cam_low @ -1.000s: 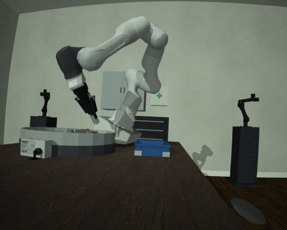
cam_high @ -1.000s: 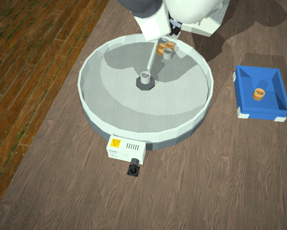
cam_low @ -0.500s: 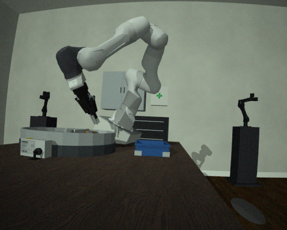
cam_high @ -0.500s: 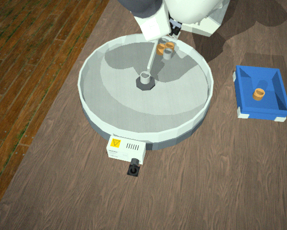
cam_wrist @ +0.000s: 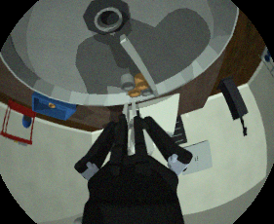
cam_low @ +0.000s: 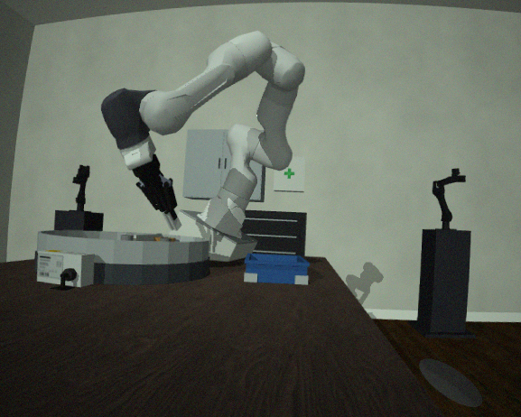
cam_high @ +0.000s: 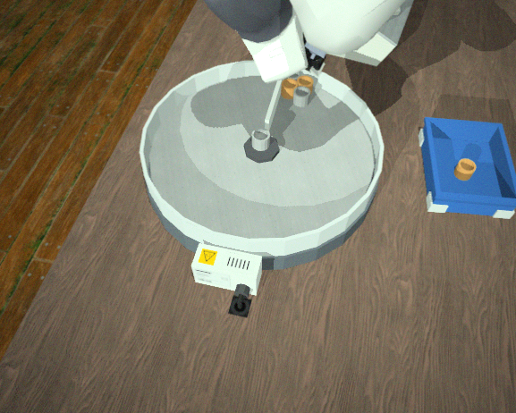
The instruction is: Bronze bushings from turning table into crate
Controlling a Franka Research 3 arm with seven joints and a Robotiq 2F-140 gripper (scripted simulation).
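Observation:
Two bronze bushings [cam_high: 289, 88] [cam_high: 306, 81] and two steel bushings [cam_high: 301, 96] stand close together at the far side of the white turning table [cam_high: 259, 246] [cam_low: 117, 245] [cam_wrist: 53, 48]. In the wrist view the bronze ones [cam_wrist: 139, 84] show just ahead of the fingers. A grey cylinder [cam_high: 261, 138] sits on the dark hub at the centre. My gripper [cam_low: 173, 224] [cam_wrist: 131, 107] is shut with nothing between its fingers and hangs tilted just above the table's far rim, near the cluster. In the top view the arm hides most of it. The blue crate [cam_high: 474, 130] [cam_low: 276, 268] holds one bronze bushing [cam_high: 465, 169].
A thin white bar [cam_high: 273, 105] runs from the hub towards the bushing cluster. A white control box [cam_high: 225, 267] with a black knob [cam_high: 241, 304] sits at the table's front. The crate stands to the right of the turning table on the wooden bench.

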